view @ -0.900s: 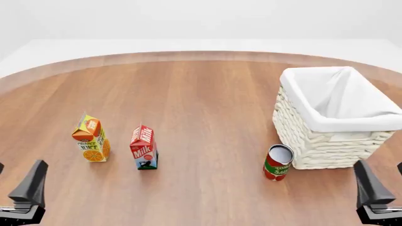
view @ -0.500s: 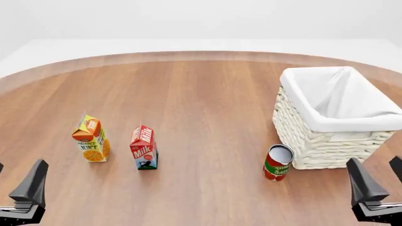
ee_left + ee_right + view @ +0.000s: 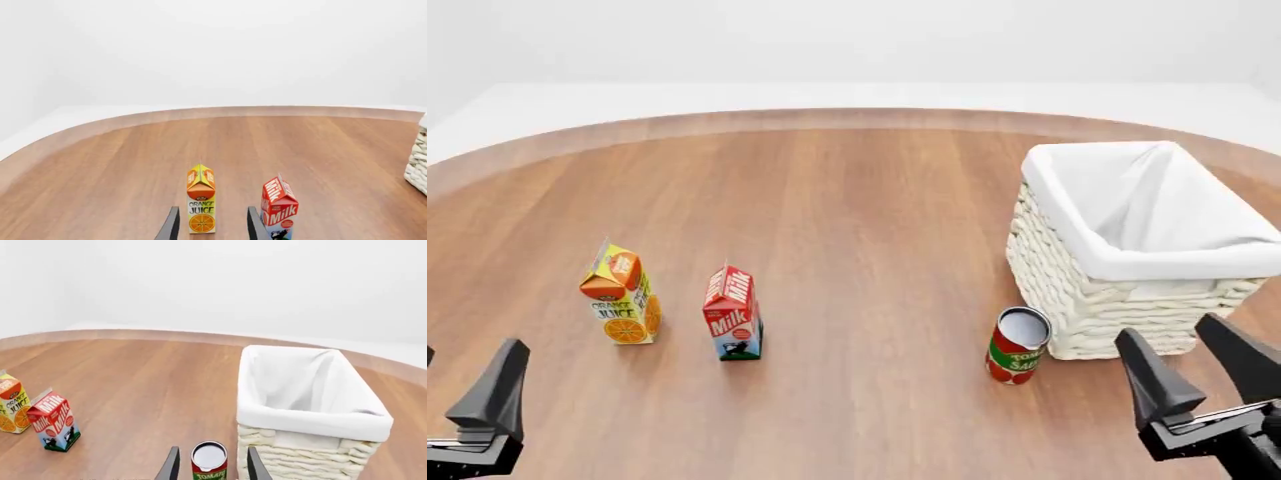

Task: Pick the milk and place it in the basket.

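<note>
The milk (image 3: 733, 312) is a red gable-top carton standing upright on the wooden table, left of centre. It also shows in the left wrist view (image 3: 279, 207) and the right wrist view (image 3: 55, 421). The basket (image 3: 1094, 310) is a cream wicker one with white lining, at the right; its rim shows in the right wrist view (image 3: 313, 417). My left gripper (image 3: 461, 385) is open and empty at the near left, well short of the milk. My right gripper (image 3: 1194, 370) is open and empty, near the basket's front corner.
An orange juice carton (image 3: 621, 295) stands just left of the milk, straight ahead of the left fingers (image 3: 170, 227). A red tomato sauce can (image 3: 1018, 345) stands upright by the basket's near left corner, straight ahead of the right fingers (image 3: 252, 465).
</note>
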You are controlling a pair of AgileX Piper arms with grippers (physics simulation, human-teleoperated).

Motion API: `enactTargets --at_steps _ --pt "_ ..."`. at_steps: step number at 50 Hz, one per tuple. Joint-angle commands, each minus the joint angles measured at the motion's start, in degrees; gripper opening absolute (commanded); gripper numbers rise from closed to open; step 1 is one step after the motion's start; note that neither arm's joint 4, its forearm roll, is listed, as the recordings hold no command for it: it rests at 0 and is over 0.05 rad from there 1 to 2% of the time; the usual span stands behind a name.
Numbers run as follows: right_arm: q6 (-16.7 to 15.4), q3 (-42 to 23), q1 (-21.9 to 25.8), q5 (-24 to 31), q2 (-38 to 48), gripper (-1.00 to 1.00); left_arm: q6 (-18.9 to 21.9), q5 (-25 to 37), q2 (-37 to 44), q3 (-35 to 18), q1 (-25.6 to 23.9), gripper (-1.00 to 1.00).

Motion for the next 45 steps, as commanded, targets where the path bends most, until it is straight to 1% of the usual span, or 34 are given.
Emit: enactTargets --at_steps 1,7,9,10,11,13,16,18,23,26,31,35,37,41,45 --pt "-0.1 0.2 4.5 -10.0 10.7 1.00 0.0 0.0 0.0 0.0 0.0 1.00" --pt "-0.2 -0.8 7.4 -14.7 16.8 1.00 0.0 0.0 0.0 0.0 0.0 1.00" --pt "-0.1 -1.1 7.7 -15.3 17.9 1.00 0.0 0.0 0.0 0.0 0.0 1.00" --pt "-0.3 -1.7 8.6 -16.5 20.0 1.00 0.0 0.0 0.0 0.0 0.0 1.00" --pt "-0.3 -1.7 8.6 -16.6 20.2 1.00 0.0 0.0 0.0 0.0 0.0 1.00" --pt "-0.4 -2.4 10.6 -17.7 22.7 1.00 0.0 0.0 0.0 0.0 0.0 1.00" --pt "0.0 -3.2 10.8 -18.2 23.8 1.00 0.0 0.0 0.0 0.0 0.0 1.00" --pt "0.4 -3.8 12.0 -19.3 25.6 1.00 0.0 0.0 0.0 0.0 0.0 1.00" --pt "0.0 -4.9 13.9 -21.7 29.7 1.00 0.0 0.0 0.0 0.0 0.0 1.00" --pt "-0.7 -5.7 15.3 -22.3 31.5 1.00 0.0 0.0 0.0 0.0 0.0 1.00" --pt "-1.4 -7.1 16.2 -23.2 33.7 1.00 0.0 0.0 0.0 0.0 0.0 1.00" --pt "-2.0 -9.2 18.5 -24.9 37.8 1.00 0.0 0.0 0.0 0.0 0.0 1.00" --pt "-2.0 -9.6 18.6 -25.0 38.3 1.00 0.0 0.0 0.0 0.0 0.0 1.00" --pt "-1.6 -11.8 20.4 -24.7 40.8 1.00 0.0 0.0 0.0 0.0 0.0 1.00" --pt "-2.2 -13.8 21.4 -24.3 43.2 1.00 0.0 0.0 0.0 0.0 0.0 1.00"
